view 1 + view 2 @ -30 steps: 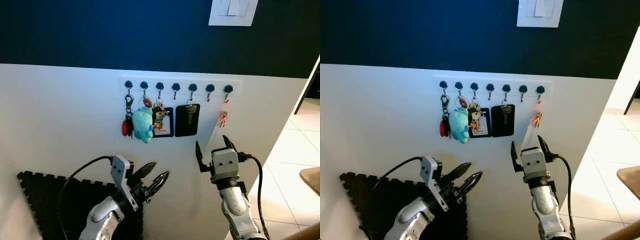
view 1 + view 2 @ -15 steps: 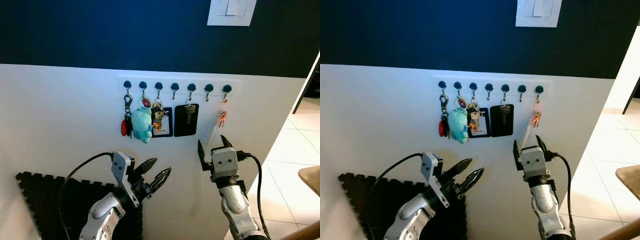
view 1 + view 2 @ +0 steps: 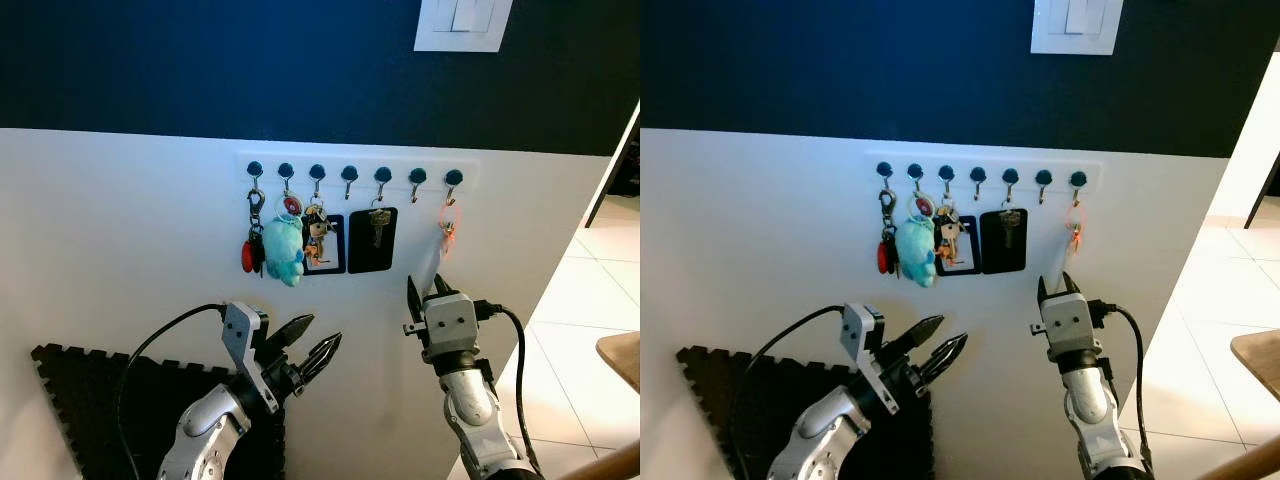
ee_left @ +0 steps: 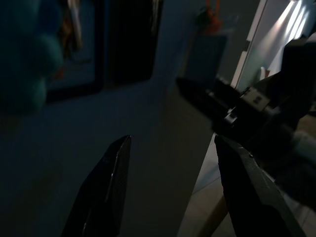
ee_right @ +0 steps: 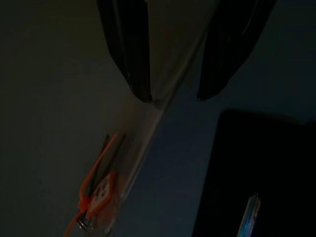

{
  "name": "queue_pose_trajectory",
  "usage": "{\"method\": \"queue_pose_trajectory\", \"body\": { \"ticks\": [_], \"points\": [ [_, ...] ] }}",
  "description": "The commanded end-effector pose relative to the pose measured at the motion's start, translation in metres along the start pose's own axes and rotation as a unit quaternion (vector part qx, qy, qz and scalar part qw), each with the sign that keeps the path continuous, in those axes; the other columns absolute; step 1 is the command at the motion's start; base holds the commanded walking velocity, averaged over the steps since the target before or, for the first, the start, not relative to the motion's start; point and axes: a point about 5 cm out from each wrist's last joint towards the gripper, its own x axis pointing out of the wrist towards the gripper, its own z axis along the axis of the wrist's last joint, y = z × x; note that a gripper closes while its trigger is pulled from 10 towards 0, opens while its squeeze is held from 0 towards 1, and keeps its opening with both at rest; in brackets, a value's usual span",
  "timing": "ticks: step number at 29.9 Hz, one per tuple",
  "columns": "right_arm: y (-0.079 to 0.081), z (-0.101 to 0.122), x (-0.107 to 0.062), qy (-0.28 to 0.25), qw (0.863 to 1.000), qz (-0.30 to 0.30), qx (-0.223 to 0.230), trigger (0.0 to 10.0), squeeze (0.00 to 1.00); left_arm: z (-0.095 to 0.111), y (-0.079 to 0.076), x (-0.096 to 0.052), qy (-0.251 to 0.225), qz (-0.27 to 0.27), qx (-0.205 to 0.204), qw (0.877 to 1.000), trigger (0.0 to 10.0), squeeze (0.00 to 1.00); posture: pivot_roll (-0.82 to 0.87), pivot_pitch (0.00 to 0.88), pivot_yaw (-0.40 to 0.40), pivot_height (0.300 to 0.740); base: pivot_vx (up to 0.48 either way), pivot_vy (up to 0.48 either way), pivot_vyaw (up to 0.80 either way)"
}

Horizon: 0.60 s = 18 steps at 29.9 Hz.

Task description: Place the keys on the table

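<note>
- right gripper (image 3: 425, 290) jaws narrow, a clear strap between the tips
- keys (image 3: 446, 232) with orange tag hang on end hook, just above those jaws
- left gripper (image 3: 308, 347) jaws parted, holding nothing, keys well off

Your right gripper (image 3: 1057, 287) points up under the orange-tagged keys (image 3: 1074, 231) on the rightmost hook (image 3: 1078, 182), fingers slightly parted. Your left gripper (image 3: 938, 345) hovers lower left, fingers apart.

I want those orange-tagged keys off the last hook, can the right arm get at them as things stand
Probably yes. The right gripper is raised just below the orange-tagged keys on the end hook, fingers closing around their clear strap.
</note>
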Motion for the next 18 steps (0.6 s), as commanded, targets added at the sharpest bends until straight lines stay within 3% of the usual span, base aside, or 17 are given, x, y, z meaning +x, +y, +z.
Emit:
{"method": "queue_pose_trajectory", "body": {
  "ticks": [1, 9, 12, 18],
  "points": [
    [-0.001, 0.0, 0.001, -0.002, 1.0, 0.003, -0.006, 10.0, 0.0, 0.01, -0.013, 0.011, -0.023, -0.039, -0.006, 0.999, 10.0, 0.0, 0.04, 0.052, -0.007, 0.74, 0.0, 0.0, 0.0],
    [-0.003, -0.001, 0.0, 0.004, 1.0, 0.0, -0.007, 10.0, 0.0, 0.023, -0.025, 0.022, -0.047, -0.074, 0.001, 0.996, 10.0, 0.0, 0.03, 0.074, -0.015, 0.74, 0.0, 0.0, 0.0],
    [-0.003, -0.001, 0.0, 0.006, 1.0, 0.003, -0.01, 10.0, 0.0, 0.038, -0.032, 0.036, -0.07, -0.087, 0.035, 0.993, 10.0, 0.0, 0.03, 0.087, -0.02, 0.74, 0.0, 0.0, 0.0],
    [-0.003, -0.001, 0.0, 0.006, 1.0, 0.002, -0.011, 10.0, 0.0, 0.042, -0.033, 0.039, -0.074, -0.09, 0.052, 0.992, 10.0, 0.0, 0.03, 0.082, -0.024, 0.74, 0.0, 0.0, 0.0]
  ]
}}
